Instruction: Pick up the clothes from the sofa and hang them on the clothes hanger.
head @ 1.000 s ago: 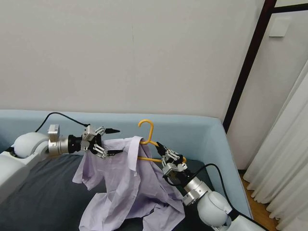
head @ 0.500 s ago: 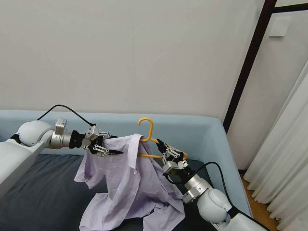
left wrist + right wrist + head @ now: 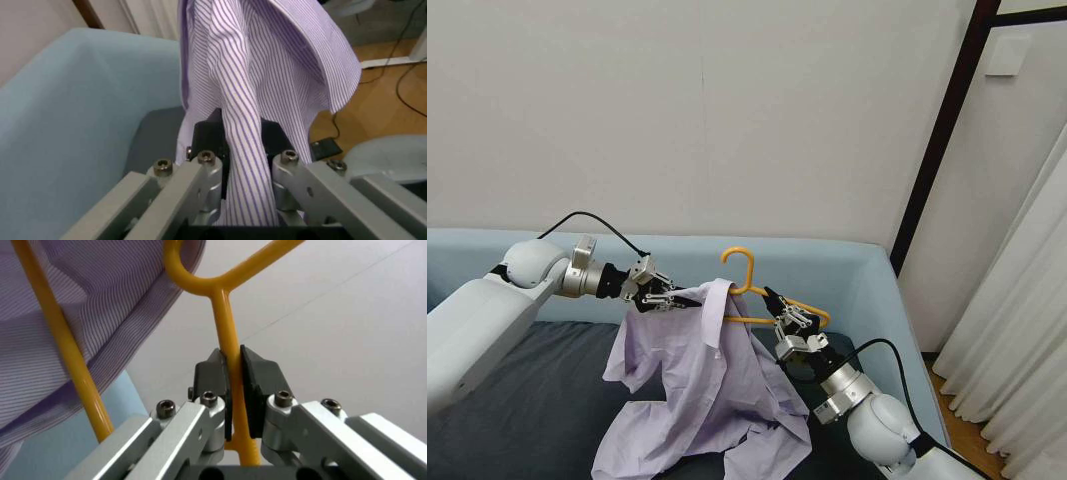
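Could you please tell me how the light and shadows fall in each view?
Head view: soft, even light on the wall, no hard shadows, left gripper and right gripper evenly lit above the sofa. Left wrist view: the shirt is bright, the jaws pinching it dark. Right wrist view: the yellow hanger shows a faint sheen against the pale wall.

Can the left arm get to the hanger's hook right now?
Probably not: the left gripper is shut on the shirt, so it is occupied, though the hook of the hanger, held by the right gripper, stands bare nearby.
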Tool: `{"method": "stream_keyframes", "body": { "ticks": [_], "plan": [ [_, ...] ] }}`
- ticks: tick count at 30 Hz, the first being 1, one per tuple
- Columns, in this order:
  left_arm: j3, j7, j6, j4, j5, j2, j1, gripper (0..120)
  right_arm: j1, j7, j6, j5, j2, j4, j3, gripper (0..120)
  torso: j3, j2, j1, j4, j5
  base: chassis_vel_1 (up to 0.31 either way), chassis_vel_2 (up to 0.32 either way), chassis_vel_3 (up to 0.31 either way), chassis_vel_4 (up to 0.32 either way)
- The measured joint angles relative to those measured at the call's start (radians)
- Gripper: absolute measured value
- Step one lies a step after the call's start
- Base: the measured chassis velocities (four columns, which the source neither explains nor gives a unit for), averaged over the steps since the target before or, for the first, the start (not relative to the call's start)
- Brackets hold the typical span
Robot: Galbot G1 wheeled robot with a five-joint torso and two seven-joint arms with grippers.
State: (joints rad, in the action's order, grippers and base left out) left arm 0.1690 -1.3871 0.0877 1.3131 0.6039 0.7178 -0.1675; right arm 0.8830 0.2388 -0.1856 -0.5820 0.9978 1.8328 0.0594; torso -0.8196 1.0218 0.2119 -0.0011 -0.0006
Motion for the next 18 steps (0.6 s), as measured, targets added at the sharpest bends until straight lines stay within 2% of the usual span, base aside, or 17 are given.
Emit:
{"method": "stream_keyframes", "body": {
  "ticks": [5,7,10,12,14,17,18],
  "plan": [
    [0.000,-0.027,0.006,-0.028,-0.015,0.023,0.012,7,0.005,0.006,0.004,0.064,-0.005,0.002,0.007,7,0.000,0.000,0.000,-0.0002,0.0002,0.000,0.000,0.000,0.000],
    [0.000,-0.026,0.006,-0.033,-0.016,0.024,0.013,7,0.005,0.006,0.005,0.089,-0.007,0.006,0.010,11,0.000,0.000,0.000,-0.0002,0.0002,0.000,0.000,0.000,0.000],
    [-0.006,-0.012,0.004,-0.048,-0.017,0.028,0.012,7,0.012,0.006,0.007,0.188,-0.011,0.023,0.018,26,0.000,0.000,0.000,-0.0001,0.0000,0.000,0.000,0.000,0.000],
    [-0.013,-0.005,0.002,-0.054,-0.018,0.028,0.009,7,0.019,0.007,0.005,0.239,-0.014,0.033,0.021,29,0.000,0.000,0.000,-0.0001,0.0000,0.000,0.000,0.000,0.000],
    [-0.025,0.011,-0.005,-0.065,-0.021,0.029,0.004,7,0.032,0.003,-0.028,0.332,-0.017,0.048,0.029,39,0.000,0.000,0.000,-0.0001,-0.0001,0.000,0.000,0.000,0.000],
    [-0.039,0.024,-0.012,-0.076,-0.030,0.031,0.002,7,0.055,-0.077,-0.143,0.490,-0.020,0.062,0.040,52,0.000,0.000,0.000,-0.0001,-0.0001,0.000,0.000,0.000,0.000],
    [-0.039,0.024,-0.012,-0.076,-0.030,0.031,0.002,7,0.055,-0.077,-0.143,0.490,-0.020,0.062,0.040,52,0.000,0.000,0.000,-0.0001,-0.0001,0.000,0.000,0.000,0.000]
  ]
}}
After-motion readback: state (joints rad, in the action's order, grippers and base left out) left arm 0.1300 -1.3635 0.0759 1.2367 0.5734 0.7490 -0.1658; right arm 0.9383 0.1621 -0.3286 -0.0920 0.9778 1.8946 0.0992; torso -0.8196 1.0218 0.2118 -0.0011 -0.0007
